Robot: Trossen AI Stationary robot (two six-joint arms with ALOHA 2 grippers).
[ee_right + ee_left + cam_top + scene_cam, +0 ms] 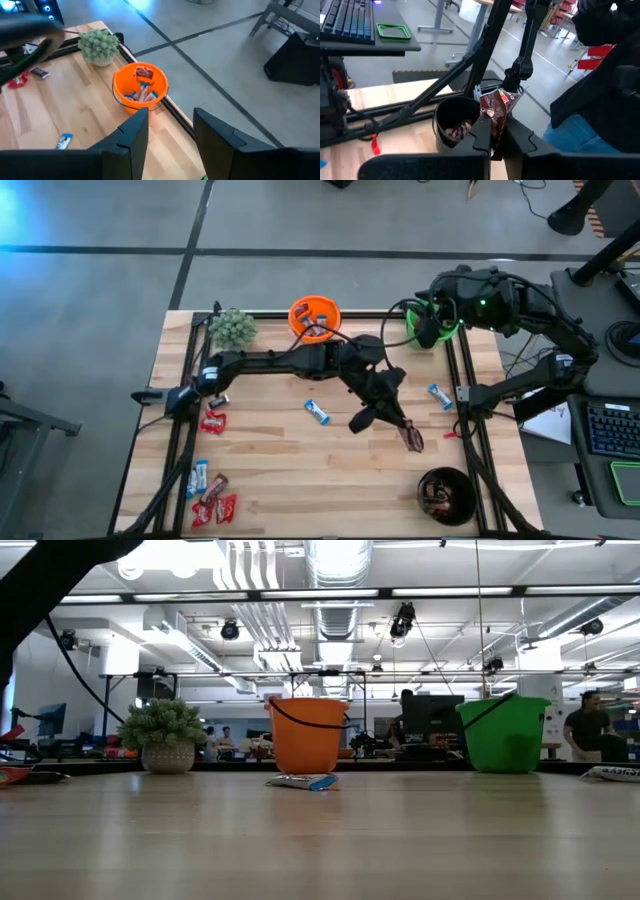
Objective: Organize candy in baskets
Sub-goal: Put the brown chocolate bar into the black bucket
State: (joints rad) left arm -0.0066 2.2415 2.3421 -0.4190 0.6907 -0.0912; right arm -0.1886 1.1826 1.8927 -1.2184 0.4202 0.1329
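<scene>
Dark brown candy bar (pixel 496 106), wrapper crinkled and glossy with a red patch at one corner, is pinched upright between the fingers of the left gripper (pixel 496 137). High view: this gripper (pixel 412 438) is over the table's right part, bar (pixel 414 441) at its tip. Just beyond it stands the black basket (pixel 451 112), brown-wrapped bars inside; dark frame rails run behind the basket.

Right gripper (pixel 170 131) hangs over the green basket (pixel 432 332), fingers spread apart, nothing between them. Ahead of it is the orange basket (pixel 139 90), holding red and light blue bars, and past that the fuzzy potted plant (pixel 98 46).

Count: three baskets. Loose on the table: two light blue bars (pixel 317 412) either side of the left gripper, and red, blue and brown bars (pixel 212 498) clustered far behind it by the left arm's base; their number is unclear.
</scene>
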